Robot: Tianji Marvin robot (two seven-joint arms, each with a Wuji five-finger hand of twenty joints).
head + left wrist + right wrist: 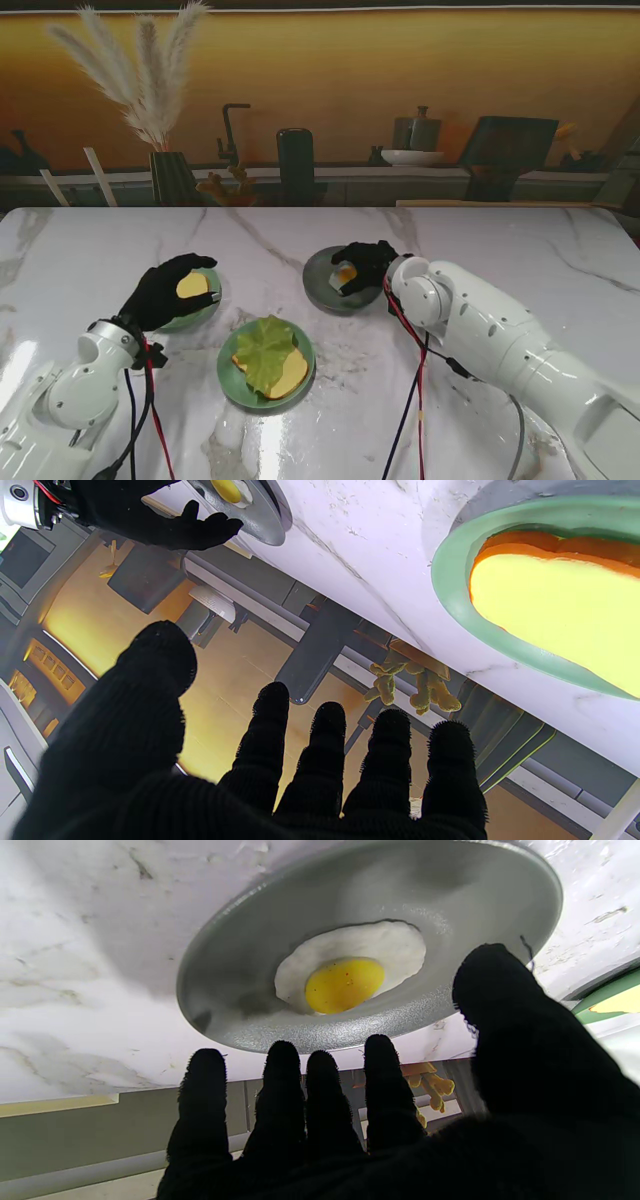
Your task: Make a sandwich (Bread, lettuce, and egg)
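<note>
Bread point(291, 377) lay on the green plate point(229, 378) nearest me, at the middle of the white marble table point(90, 250), with a lettuce leaf point(266, 350) spread on top of it. A second bread slice point(192, 286) sat on another green plate point(207, 308) to the left, and the fried egg point(344, 275) rested on a grey plate point(318, 272) to the right. The left hand point(165, 291) hung over the second slice with its fingers point(272, 740) spread wide and nothing in them. The right hand point(365, 266) hovered over the egg, fingers point(282, 1090) apart and empty as well; both wore black gloves. The table top was grey-veined and glossy. Past its far edge ran a counter against a warm amber wall, holding a vase of pampas grass point(140, 75), a dark tap point(232, 135), a black cylinder point(295, 165), a white bowl point(412, 157) and a metal pot point(417, 131).
</note>
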